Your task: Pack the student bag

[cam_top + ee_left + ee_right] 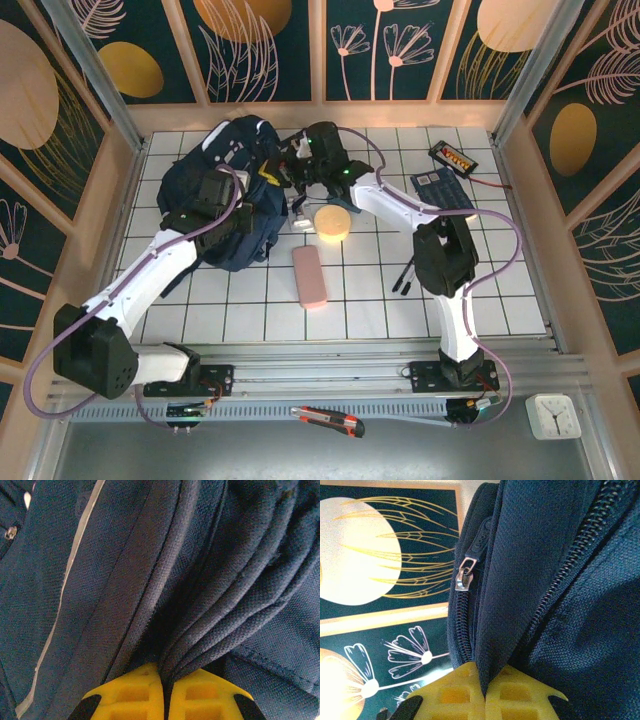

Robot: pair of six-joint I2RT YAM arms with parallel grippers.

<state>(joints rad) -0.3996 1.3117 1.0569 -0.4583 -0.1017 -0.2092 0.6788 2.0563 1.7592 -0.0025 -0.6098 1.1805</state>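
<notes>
- Top external view: the student bag [248,238] is seen lying on the white squared desk [380,300], at the far left side, with both arms stretched over it.
- Left wrist view: the left end effector [165,696] is pressed together, and a fold of the bag's blue cloth is pinched in it.
- Right wrist view: the right end effector [485,695] is pressed together on a cloth edge of the bag, beside a zip [464,577].
- A pink case [310,275] and a round yellow thing [332,223] are laid near the bag, to its right.

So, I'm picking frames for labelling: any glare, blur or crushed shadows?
Right wrist: the wall's pale disc is blown out, the zip pull sharp. Left wrist: the student bag's weave is crisp, its middle fold nearly black. Top external: evenly lit, sharp.
</notes>
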